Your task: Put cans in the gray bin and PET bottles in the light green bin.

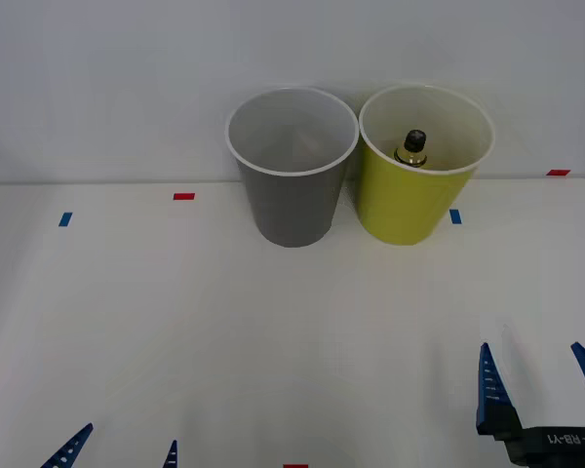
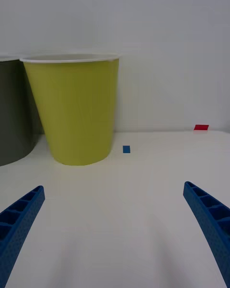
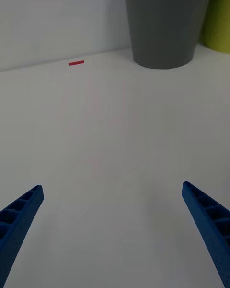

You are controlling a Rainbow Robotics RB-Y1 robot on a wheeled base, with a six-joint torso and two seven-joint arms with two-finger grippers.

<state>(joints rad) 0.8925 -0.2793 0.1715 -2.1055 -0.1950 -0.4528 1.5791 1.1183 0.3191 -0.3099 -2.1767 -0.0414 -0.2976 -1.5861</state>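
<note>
The gray bin (image 1: 292,185) and the light green bin (image 1: 424,175) stand side by side at the back of the white table. Inside the light green bin stands a PET bottle (image 1: 412,148), its black cap and golden shoulder showing. No cans are in view; the gray bin's inside looks pale, with nothing to make out in it. My right gripper (image 1: 536,375) hovers open over the table's front right, well short of the light green bin (image 2: 74,110). At the front left my left gripper (image 1: 122,450) is open, facing the gray bin (image 3: 165,21).
Small red (image 1: 183,196) and blue (image 1: 65,219) tape marks dot the table near the back; another blue mark (image 1: 455,216) lies right of the green bin. A white wall rises just behind the bins.
</note>
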